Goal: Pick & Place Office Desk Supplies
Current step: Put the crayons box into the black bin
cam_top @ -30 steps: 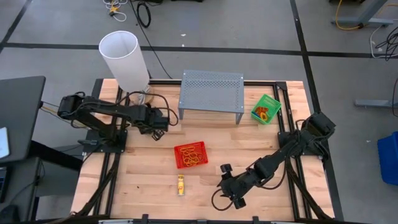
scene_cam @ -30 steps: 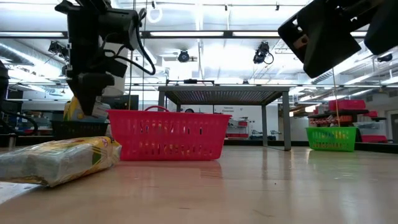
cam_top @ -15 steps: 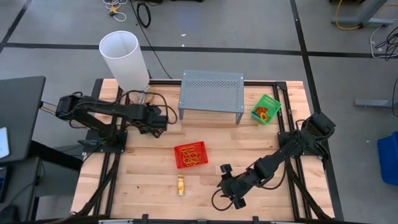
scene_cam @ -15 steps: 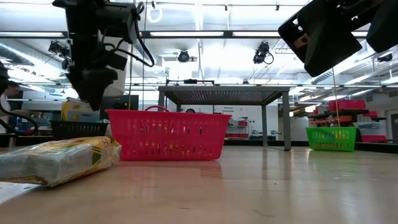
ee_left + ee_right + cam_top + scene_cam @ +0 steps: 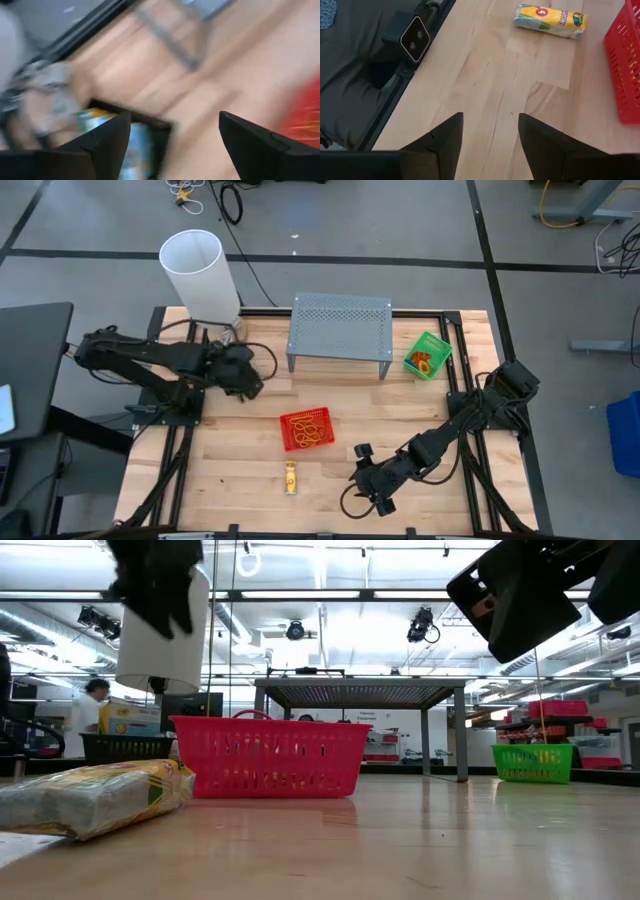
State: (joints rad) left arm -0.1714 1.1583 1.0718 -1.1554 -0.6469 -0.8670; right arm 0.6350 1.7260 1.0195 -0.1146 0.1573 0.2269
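High view: crayon packet (image 5: 291,477) at table's 6 o'clock, probably light, crushable; grasp across narrow sides. Right gripper (image 5: 366,481) nearby, fingers apart, empty; left gripper (image 5: 245,377) spread, empty.

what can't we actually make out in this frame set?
- Left wrist view: motion blur; the black box and its contents are smeared.
- High view: the left end effector is a dark shape; its fingers don't separate out there.
- High view: the contents of the green tray are too small; only orange and red bits show.
- Low view: the red tray covers whatever lies behind it.
- Right wrist view: the red tray is cut off by the picture edge.
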